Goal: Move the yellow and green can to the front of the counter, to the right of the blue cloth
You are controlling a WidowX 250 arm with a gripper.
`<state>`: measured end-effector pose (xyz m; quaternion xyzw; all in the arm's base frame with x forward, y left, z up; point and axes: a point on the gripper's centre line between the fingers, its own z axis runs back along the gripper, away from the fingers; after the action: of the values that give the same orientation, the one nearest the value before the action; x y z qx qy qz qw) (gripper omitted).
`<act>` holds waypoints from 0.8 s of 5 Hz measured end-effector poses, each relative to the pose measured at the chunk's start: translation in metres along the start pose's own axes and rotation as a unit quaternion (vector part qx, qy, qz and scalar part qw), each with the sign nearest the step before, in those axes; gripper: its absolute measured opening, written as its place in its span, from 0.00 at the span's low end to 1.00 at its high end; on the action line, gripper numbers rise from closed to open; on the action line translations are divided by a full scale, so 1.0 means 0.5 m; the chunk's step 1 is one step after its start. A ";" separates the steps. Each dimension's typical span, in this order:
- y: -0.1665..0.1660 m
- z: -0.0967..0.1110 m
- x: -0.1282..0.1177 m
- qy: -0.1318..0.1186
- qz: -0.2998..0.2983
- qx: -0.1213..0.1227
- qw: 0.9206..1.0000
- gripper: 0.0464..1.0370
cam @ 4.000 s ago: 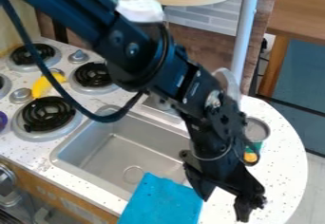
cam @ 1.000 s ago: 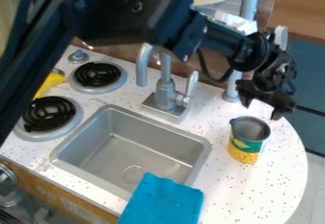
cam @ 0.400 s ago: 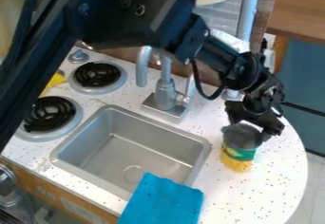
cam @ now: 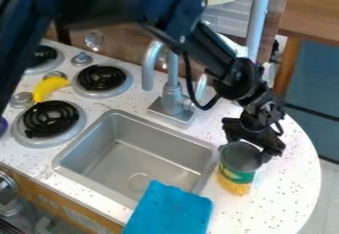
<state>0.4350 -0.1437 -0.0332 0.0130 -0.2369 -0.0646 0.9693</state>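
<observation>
The black gripper (cam: pixel 249 145) hangs over the counter to the right of the sink, with its fingers on either side of the upper part of a can and closed on it. The can (cam: pixel 236 172) is open-topped, with a grey inside and a green and yellow outside. It stands roughly upright beside the sink's right edge. Whether its base touches the counter I cannot tell. The gripper hides part of the can's back rim.
The metal sink (cam: pixel 213 166) has a faucet (cam: pixel 173 99) behind it and a blue cloth (cam: pixel 169 210) over its front edge. Stove burners (cam: pixel 50 121) and a yellow banana (cam: pixel 48 87) lie at left. A pole (cam: pixel 257 20) rises behind the gripper.
The gripper came from the front to the back right, then down onto the can. Since then, gripper and can have moved left and toward the front, closer to the sink.
</observation>
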 end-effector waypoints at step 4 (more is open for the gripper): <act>-0.074 0.031 -0.069 0.009 -0.028 -0.045 0.999 0.96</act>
<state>0.3932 -0.1757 -0.0376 -0.0238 -0.2245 -0.1023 0.9688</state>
